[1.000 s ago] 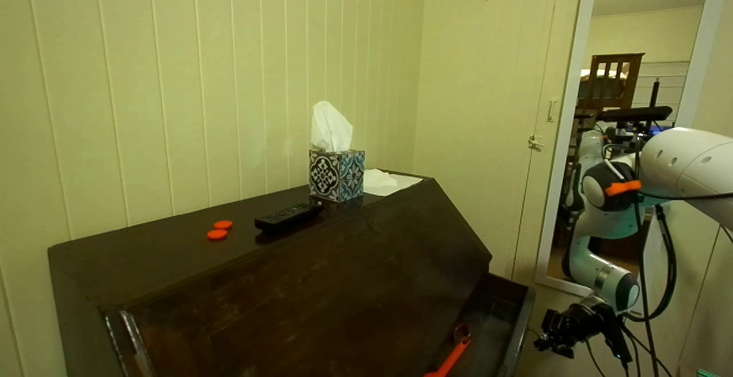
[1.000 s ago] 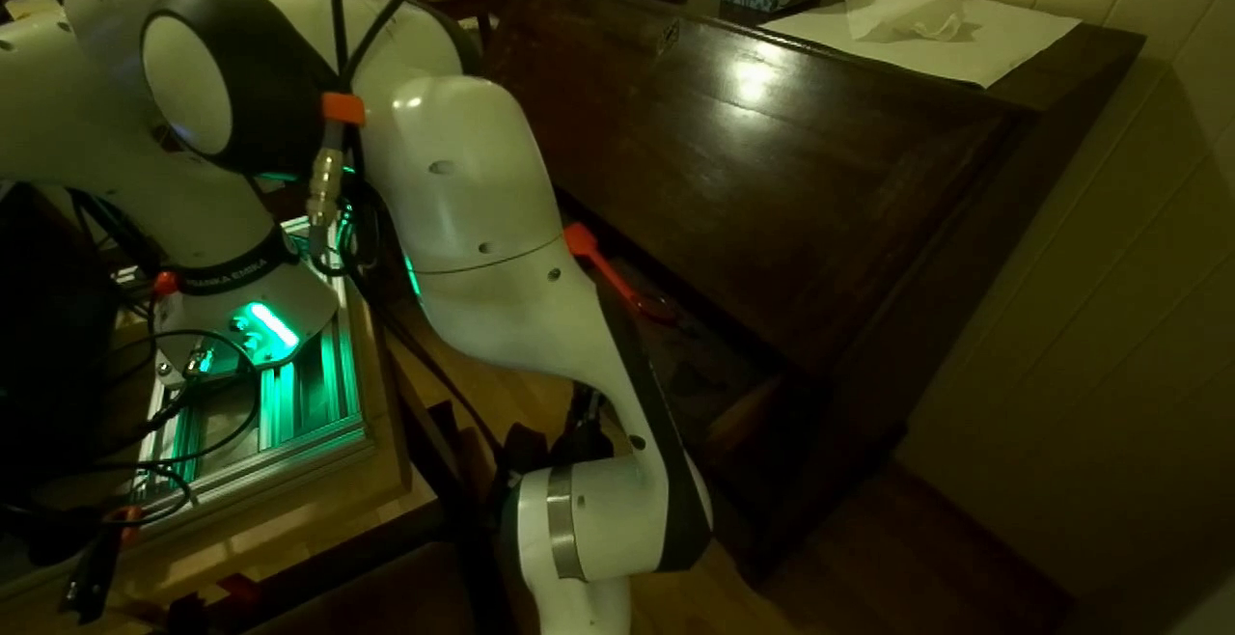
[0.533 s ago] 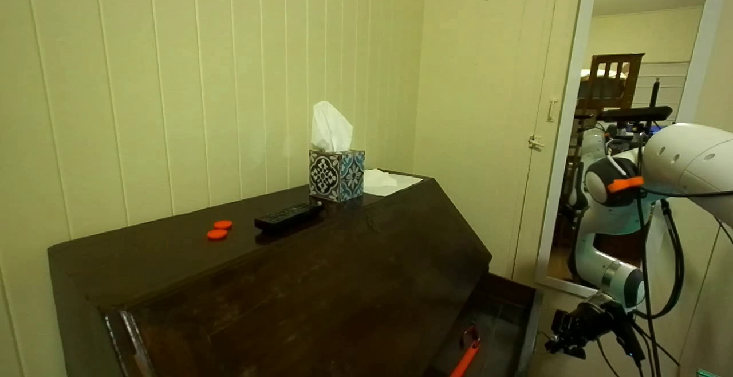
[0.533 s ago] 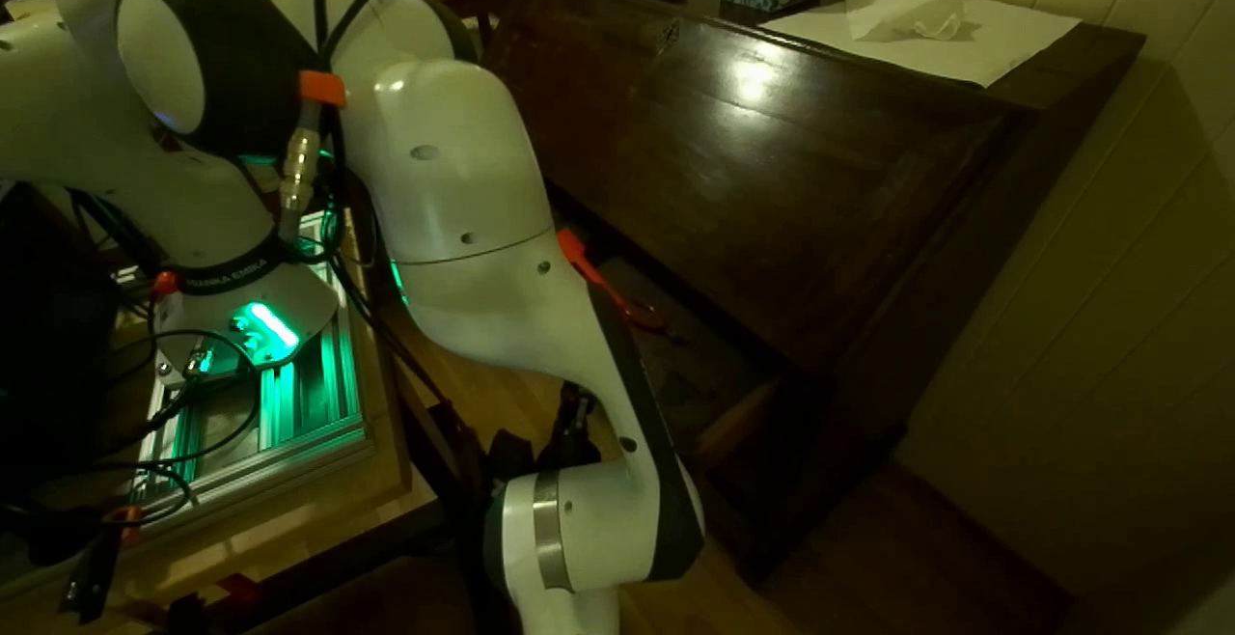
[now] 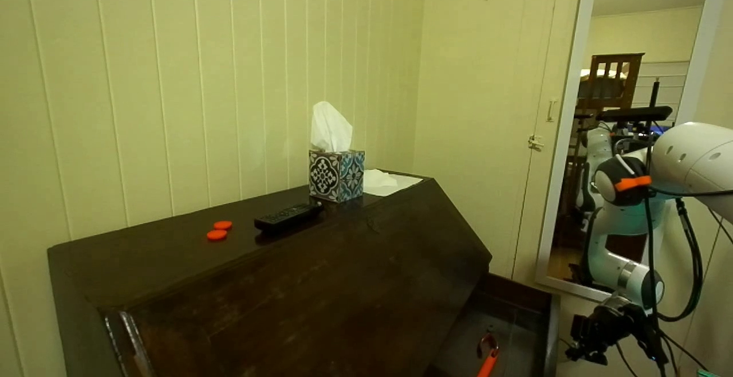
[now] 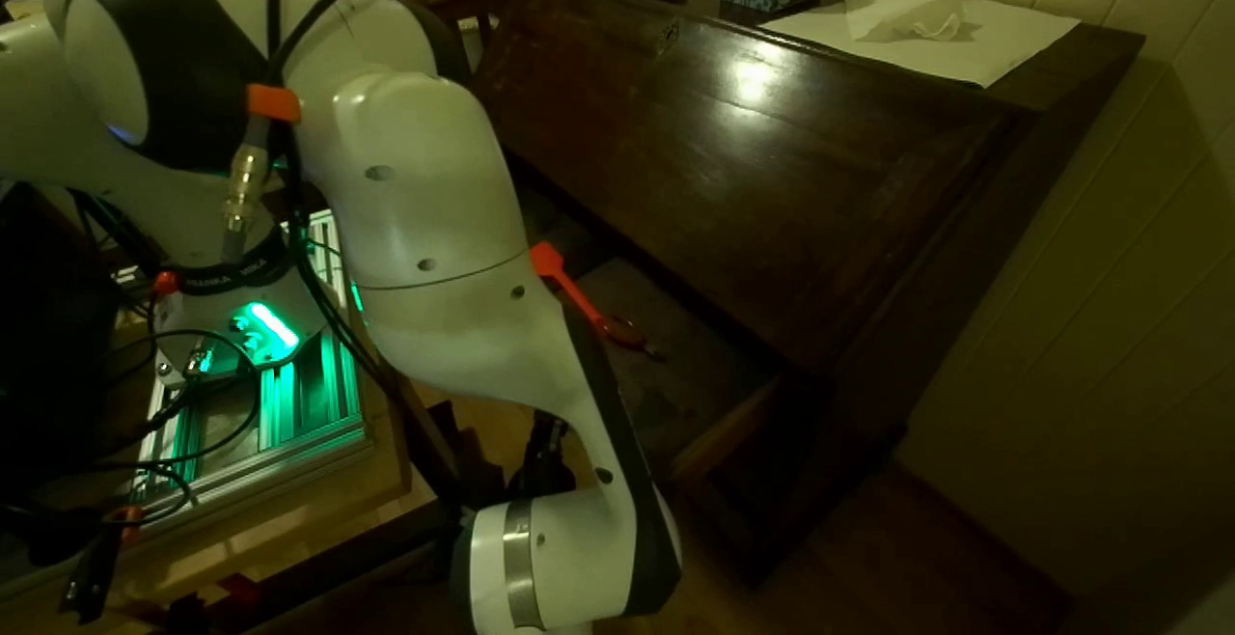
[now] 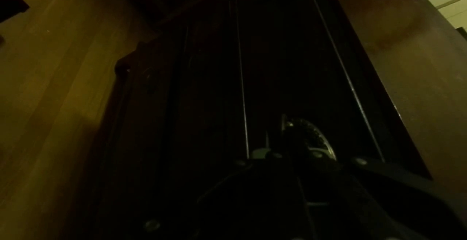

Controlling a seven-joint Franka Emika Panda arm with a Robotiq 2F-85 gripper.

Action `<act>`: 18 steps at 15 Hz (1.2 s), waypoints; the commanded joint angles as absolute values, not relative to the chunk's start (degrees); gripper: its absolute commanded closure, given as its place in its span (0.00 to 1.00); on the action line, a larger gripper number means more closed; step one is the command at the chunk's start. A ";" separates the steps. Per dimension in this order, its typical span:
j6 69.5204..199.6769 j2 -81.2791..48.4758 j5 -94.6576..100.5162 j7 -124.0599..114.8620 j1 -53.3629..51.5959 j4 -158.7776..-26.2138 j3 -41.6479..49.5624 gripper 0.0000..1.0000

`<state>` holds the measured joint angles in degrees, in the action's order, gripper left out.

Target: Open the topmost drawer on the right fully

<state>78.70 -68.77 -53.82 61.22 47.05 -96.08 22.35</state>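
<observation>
The topmost right drawer (image 5: 551,331) stands pulled out from beneath the sloped lid of a dark wooden desk (image 5: 320,297), its inside showing in both exterior views. Its metal handle (image 7: 324,141) is dimly lit in the wrist view, where my gripper (image 7: 296,154) meets it with the jaws close together around part of it. Darkness hides the exact contact. From an exterior view the black gripper (image 5: 575,349) sits just outside the drawer front. The arm (image 6: 521,365) covers much of the drawer front elsewhere.
A red long-handled tool (image 6: 577,297) lies inside the drawer. On the desk top are a patterned tissue box (image 5: 337,175), a black remote (image 5: 288,217), orange discs (image 5: 217,234) and white paper (image 6: 1003,37). A mirror (image 5: 647,39) stands behind the arm.
The drawer has slid further out, together with my gripper, away from the desk. The red tool has travelled with it. Things on the desk top have stayed put.
</observation>
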 commanded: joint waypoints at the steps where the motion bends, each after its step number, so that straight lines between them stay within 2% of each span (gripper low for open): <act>1: 81.73 -67.93 -48.02 62.94 49.71 -96.37 23.78 0.99; 2: 82.17 -67.91 -48.78 62.46 49.77 -96.70 23.54 0.99; 3: 83.17 -67.64 -49.91 62.01 49.73 -97.40 23.48 0.69; 4: 83.57 -67.27 -50.03 61.41 49.66 -97.97 23.64 0.68; 9: 91.66 -60.50 -46.37 60.73 51.80 -104.37 26.41 0.34; 14: 104.42 -53.11 -45.70 62.85 52.17 -110.30 25.26 0.01; 18: 117.08 -48.56 -42.09 60.58 48.52 -115.30 23.82 0.00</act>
<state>108.07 -54.13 -46.20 62.30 51.69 -108.92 24.62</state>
